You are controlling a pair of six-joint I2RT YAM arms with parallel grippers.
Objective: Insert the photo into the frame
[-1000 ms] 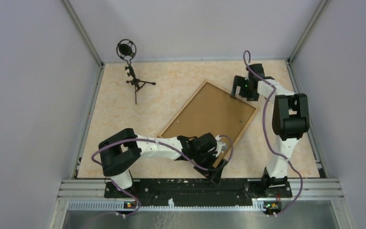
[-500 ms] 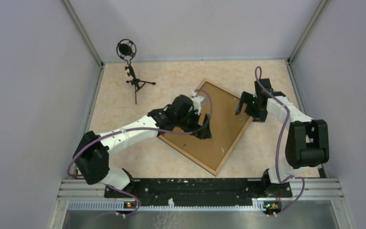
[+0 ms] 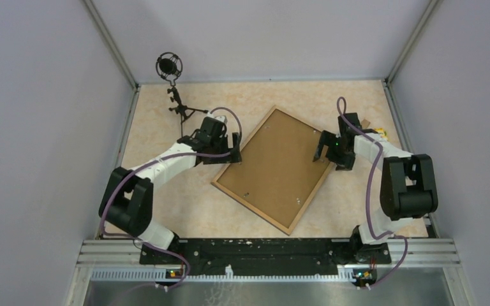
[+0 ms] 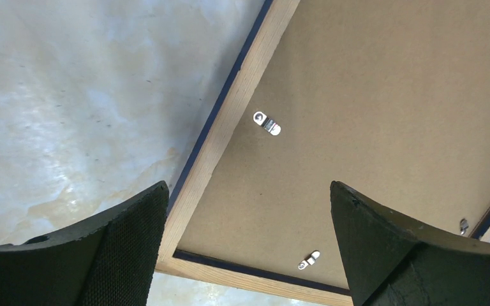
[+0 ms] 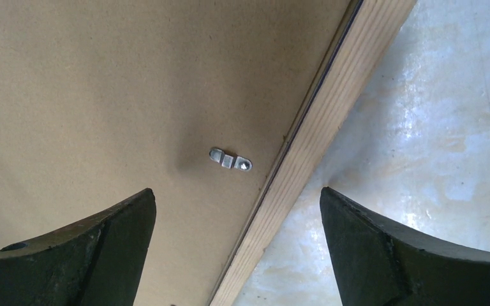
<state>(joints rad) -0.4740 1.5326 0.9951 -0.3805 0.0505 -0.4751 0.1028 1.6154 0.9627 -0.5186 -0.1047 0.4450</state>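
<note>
The frame (image 3: 253,199) lies flat and diagonal on the table, light wood side up, with the brown backing board (image 3: 277,162) inside it. The photo is not visible in any view. My left gripper (image 3: 233,148) is open over the frame's left corner; its wrist view shows the wood rail (image 4: 230,108), the board (image 4: 370,95) and small metal clips (image 4: 267,123). My right gripper (image 3: 322,152) is open above the frame's right rail; its wrist view shows the rail (image 5: 319,159), the board (image 5: 102,95) and one clip (image 5: 230,159). Both grippers are empty.
A microphone on a small tripod (image 3: 180,108) stands at the back left, close to my left arm. A small yellow object (image 3: 380,132) lies behind my right arm. Enclosure walls bound the table on three sides.
My left arm has swung from the frame's near corner across the board to its left corner. My right gripper has moved from the far right corner down along the right rail.
</note>
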